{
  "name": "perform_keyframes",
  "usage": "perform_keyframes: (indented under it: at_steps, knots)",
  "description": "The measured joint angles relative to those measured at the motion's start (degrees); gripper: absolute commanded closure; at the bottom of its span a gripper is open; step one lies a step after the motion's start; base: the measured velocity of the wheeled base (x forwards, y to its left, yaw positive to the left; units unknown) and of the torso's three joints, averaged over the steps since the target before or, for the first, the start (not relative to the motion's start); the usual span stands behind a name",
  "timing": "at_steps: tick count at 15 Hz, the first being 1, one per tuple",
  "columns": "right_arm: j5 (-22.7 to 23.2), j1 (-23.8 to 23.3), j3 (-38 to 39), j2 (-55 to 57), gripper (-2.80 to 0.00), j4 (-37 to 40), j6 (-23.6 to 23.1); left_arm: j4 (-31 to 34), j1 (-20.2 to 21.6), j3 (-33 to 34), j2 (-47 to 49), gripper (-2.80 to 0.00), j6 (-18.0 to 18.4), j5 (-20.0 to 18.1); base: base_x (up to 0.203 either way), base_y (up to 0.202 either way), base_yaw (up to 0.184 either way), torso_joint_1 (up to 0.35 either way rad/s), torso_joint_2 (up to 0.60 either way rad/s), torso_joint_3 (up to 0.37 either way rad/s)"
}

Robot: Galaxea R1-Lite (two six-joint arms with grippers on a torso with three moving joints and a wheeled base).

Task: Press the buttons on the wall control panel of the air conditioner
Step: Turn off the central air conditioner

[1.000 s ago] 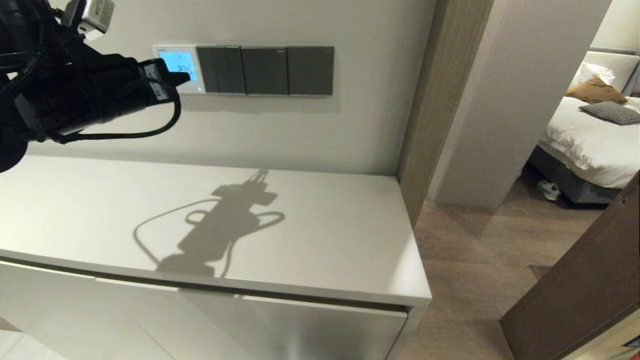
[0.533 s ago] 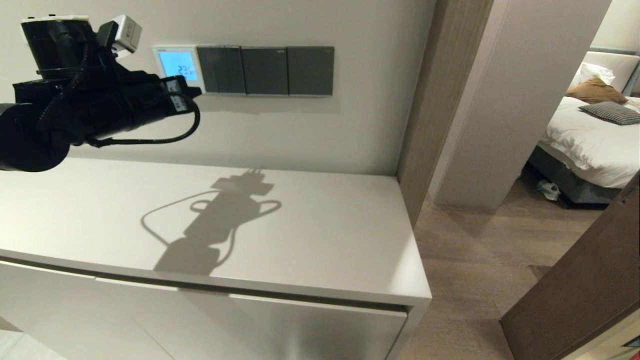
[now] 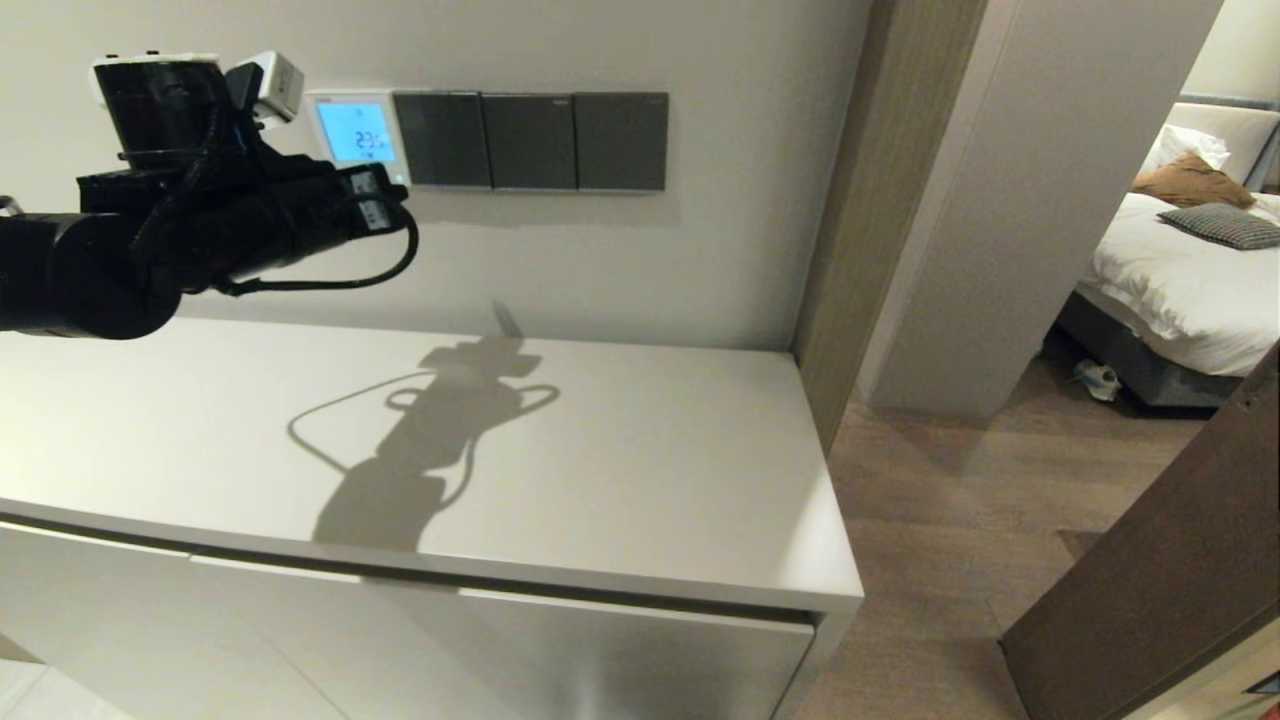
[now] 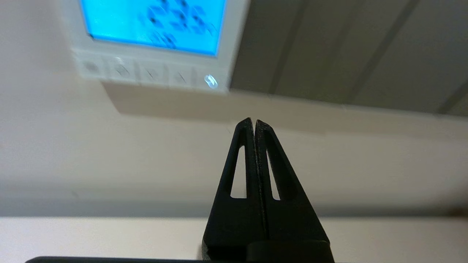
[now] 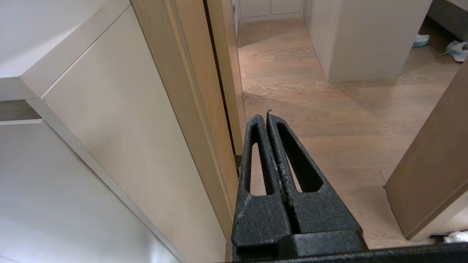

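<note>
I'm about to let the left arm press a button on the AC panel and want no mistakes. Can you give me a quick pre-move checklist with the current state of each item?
1. Left gripper shut into one point for poking: ok.
2. Air conditioner's wall control panel lit and in view: ok.
3. Tip lined up with the buttons: not ok, it points at bare wall below the strip.
4. Tip clear of the dark switch plates: ok.
5. Gap between tip and wall: cannot tell.
6. Right gripper parked away, beside the cabinet: ok.
</note>
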Motion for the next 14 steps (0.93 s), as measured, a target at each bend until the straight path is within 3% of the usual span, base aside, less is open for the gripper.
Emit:
perform_keyframes:
  at_steps: [3, 14]
  knots:
    - [-0.01, 0.0, 0.0, 0.0, 0.0, -0.02, 0.0, -3.13, -0.01, -1.17, 1.43, 0.0, 0.26, 3.41, 0.0, 0.0, 0.0, 0.0, 0.0, 0.0]
    - [0.0, 0.0, 0.0, 0.0, 0.0, 0.01, 0.0, -3.03, 0.01, -3.02, 3.97, 0.0, -0.12, 2.74, 0.0, 0.0, 0.0, 0.0, 0.0, 0.0]
